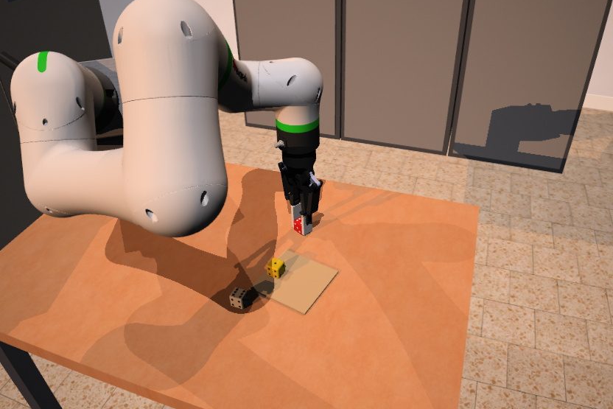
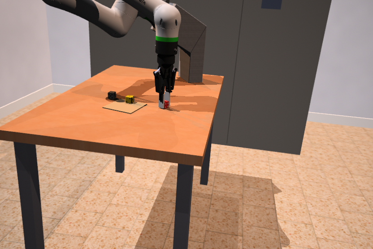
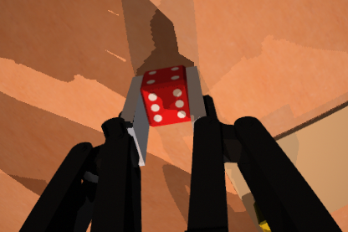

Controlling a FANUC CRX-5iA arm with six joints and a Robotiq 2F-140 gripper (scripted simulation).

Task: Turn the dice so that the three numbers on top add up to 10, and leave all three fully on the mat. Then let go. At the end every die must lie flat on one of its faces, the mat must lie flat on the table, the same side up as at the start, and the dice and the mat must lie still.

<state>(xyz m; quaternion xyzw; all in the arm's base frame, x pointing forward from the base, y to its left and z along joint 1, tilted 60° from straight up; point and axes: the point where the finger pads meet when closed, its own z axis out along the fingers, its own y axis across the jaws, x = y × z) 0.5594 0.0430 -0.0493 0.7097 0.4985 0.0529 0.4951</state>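
1. Top view: the claw [image 1: 302, 226] points straight down over the table [image 1: 406, 265], nearly shut, pinching the red die [image 1: 298, 225] between its grey fingertips. The die sits off the mat [image 1: 309, 285], on the side toward the cabinets. The mat lies a short way from the claw, toward the table's near edge. This is the relation the next move turns on, I judge: the die must travel that way to land on the mat. The yellow die [image 1: 275, 267] stands on the mat's edge near the arm. The white die [image 1: 238, 297] rests on bare wood just beside the mat, off it.

2. Exterior view: the claw [image 2: 164, 104] hangs vertical, its tips at or just above the wood; I cannot tell whether the red die [image 2: 166, 103] touches the table. The mat [image 2: 124, 107] lies flat, to the left here, near but apart from the claw. The yellow die [image 2: 129, 99] is at the mat's far edge, and the white die [image 2: 112, 95] is beyond it on the wood.

3. Wrist view: the red die [image 3: 166, 97] is gripped squarely by two opposite sides. The face toward the camera shows six white pips in two rows of three; a second face above it shows some pips, too foreshortened to count. The mat's [image 3: 320, 162] pale edge shows at right, with the yellow die [image 3: 264, 228] low behind a link.
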